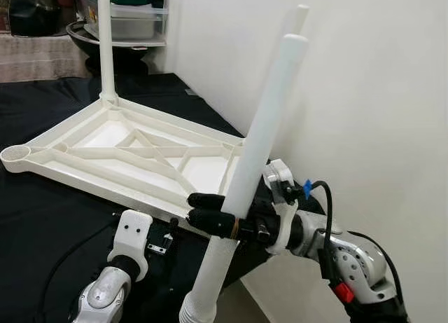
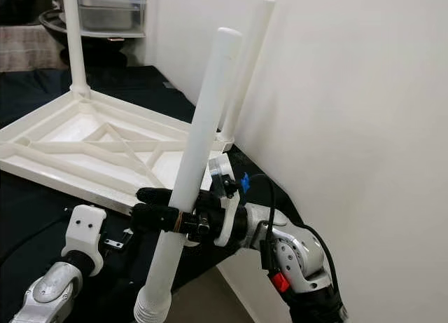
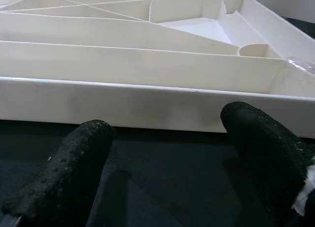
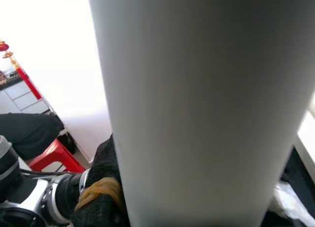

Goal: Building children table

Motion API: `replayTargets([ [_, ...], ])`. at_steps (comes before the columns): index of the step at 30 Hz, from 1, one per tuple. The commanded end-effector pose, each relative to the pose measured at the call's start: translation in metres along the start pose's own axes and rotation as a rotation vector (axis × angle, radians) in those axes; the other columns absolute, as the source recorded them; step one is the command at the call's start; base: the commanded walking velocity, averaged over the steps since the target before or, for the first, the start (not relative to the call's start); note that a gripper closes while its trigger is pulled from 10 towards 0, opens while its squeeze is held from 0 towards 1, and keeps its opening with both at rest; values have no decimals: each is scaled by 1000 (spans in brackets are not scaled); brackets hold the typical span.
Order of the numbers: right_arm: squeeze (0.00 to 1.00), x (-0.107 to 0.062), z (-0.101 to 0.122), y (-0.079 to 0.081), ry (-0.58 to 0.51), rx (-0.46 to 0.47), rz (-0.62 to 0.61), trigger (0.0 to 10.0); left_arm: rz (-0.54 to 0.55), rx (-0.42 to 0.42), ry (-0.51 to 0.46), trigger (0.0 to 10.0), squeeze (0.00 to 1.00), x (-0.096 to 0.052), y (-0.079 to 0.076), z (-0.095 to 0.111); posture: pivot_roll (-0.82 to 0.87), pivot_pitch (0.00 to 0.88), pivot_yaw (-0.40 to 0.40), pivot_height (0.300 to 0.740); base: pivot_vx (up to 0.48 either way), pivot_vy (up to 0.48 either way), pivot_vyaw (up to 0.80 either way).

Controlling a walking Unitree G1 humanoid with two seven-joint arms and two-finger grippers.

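Observation:
A white table top (image 1: pixel 140 151) lies upside down on a black cloth, ribbed underside up. One white leg (image 1: pixel 106 43) stands in its far corner and a second leg (image 2: pixel 246 71) stands in the corner by the wall. The near left corner has an open round socket (image 1: pixel 15 153). My right gripper (image 1: pixel 194 209) is shut on a third white leg (image 1: pixel 264 137). This leg leans steeply in front of the near right corner, its threaded end (image 1: pixel 194 310) down. My left gripper (image 3: pixel 167 128) is open, low in front of the top's near edge (image 3: pixel 147 101).
A white wall (image 1: pixel 364 92) runs close along the right side. The black cloth (image 1: pixel 42 211) ends just below my arms, with bare floor (image 1: pixel 238 305) beyond. Plastic bins (image 1: pixel 133 18) sit on a shelf at the back.

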State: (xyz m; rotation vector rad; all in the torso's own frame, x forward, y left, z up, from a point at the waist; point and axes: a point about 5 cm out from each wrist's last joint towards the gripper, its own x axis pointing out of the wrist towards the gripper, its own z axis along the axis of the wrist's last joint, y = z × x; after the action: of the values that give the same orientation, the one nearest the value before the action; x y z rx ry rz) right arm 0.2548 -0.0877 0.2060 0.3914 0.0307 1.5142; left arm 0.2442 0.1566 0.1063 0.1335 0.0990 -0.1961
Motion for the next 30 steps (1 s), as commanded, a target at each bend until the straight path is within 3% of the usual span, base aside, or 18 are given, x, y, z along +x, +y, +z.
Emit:
replayTargets([
  [1, 0, -5, 12, -3, -19, -44, -10, 10000, -3, 4, -7, 10000, 0, -1, -2, 3, 176, 0, -221, 740, 0, 0, 0],
  [6, 0, -6, 34, -6, -54, -116, -35, 10000, 16, 11, -66, 10000, 0, -1, -1, 12, 174, 0, -220, 740, 0, 0, 0],
  [11, 0, -13, 82, -19, -203, -236, -162, 10000, 76, 54, -217, 10000, 0, -2, 5, 38, 164, 0, -217, 740, 0, 0, 0],
  [16, 0, -20, 100, -26, -270, -282, -240, 10000, 101, 66, -265, 10000, 0, -3, 8, 45, 166, 0, -218, 740, 0, 0, 0],
  [18, 0, -20, 100, -26, -270, -282, -240, 10000, 101, 66, -265, 10000, 0, -3, 8, 45, 166, 0, -218, 740, 0, 0, 0],
  [22, 0, -43, 93, -44, -161, -330, -405, 10000, 92, 69, -232, 10000, 0, -1, 7, 40, 165, 0, -222, 740, 0, 0, 0],
  [24, 0, -46, 92, -47, -149, -327, -425, 10000, 93, 69, -233, 10000, 0, -1, 7, 39, 165, 0, -222, 740, 0, 0, 0],
  [26, 0, -59, 74, -60, -19, -371, -565, 10000, 91, 68, -224, 10000, 0, -1, 6, 37, 161, 0, -222, 740, 0, 0, 0],
  [27, 0, -71, 67, -73, 35, -405, -726, 10000, 90, 67, -222, 10000, 0, -1, 6, 37, 158, 0, -220, 740, 0, 0, 0],
  [28, 0, -71, 67, -73, 35, -405, -726, 10000, 90, 67, -222, 10000, 0, -1, 6, 37, 158, 0, -220, 740, 0, 0, 0],
  [29, 0, -79, 63, -81, 70, -431, -832, 10000, 89, 66, -222, 10000, 0, 0, 6, 36, 157, 0, -220, 740, 0, 0, 0],
  [30, 0, -89, 62, -86, -1, -380, -929, 10000, 88, 65, -222, 10000, 0, 0, 5, 36, 155, 0, -219, 740, 0, 0, 0],
])
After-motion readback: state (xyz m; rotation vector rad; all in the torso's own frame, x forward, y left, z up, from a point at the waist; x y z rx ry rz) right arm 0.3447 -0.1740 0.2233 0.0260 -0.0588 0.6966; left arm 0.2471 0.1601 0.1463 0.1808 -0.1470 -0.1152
